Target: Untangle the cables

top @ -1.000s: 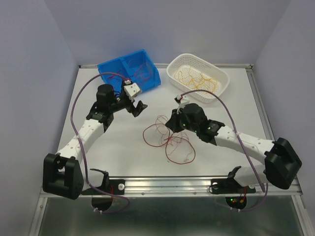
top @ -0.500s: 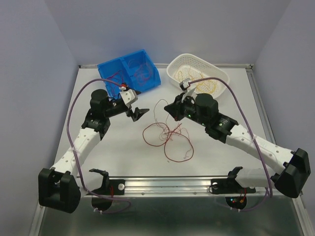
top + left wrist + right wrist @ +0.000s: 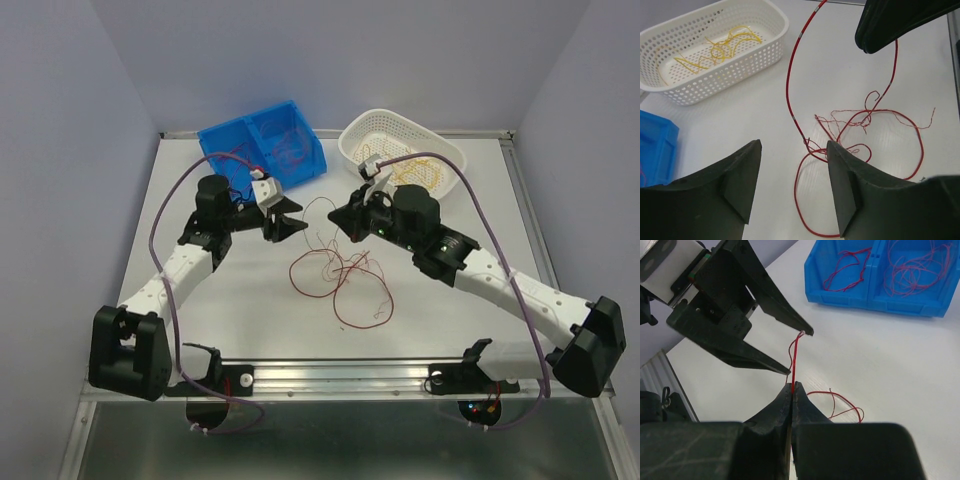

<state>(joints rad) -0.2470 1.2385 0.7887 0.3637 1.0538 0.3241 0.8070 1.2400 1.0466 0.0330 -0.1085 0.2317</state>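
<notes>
**wirefan:** ok, where are the cables sitting?

**benchguy:** Most of it is a red tangle (image 3: pixel 340 270) in the middle of the matte white table (image 3: pixel 240 300). It's hair-thin stuff in loose, springy loops, with a frizzy knot where they cross. One red wire (image 3: pixel 789 75) rises out of that knot in a smooth arc, with a few pale bands along it.

**wirefan:** who's got it?

**benchguy:** The right gripper (image 3: pixel 791 386). Its black wedge fingers are pinched flat together on that strand, which stands straight up out of the tips and curls over at the top. The left gripper (image 3: pixel 794 144) is spread wide and holds nothing. Its fingers are angular matte black plastic, and the strand's lower end runs through the gap between them. From the right wrist view the curled end is right by one of its pointed tips. Can't tell if it touches.

**wirefan:** and the rest?

**benchguy:** Kinked yellow wires (image 3: pixel 725 47) lie in the white basket (image 3: pixel 765 47), an oval with perforated walls. More red loops (image 3: pixel 842 270) are in both compartments of the glossy blue bin (image 3: pixel 900 307).
</notes>
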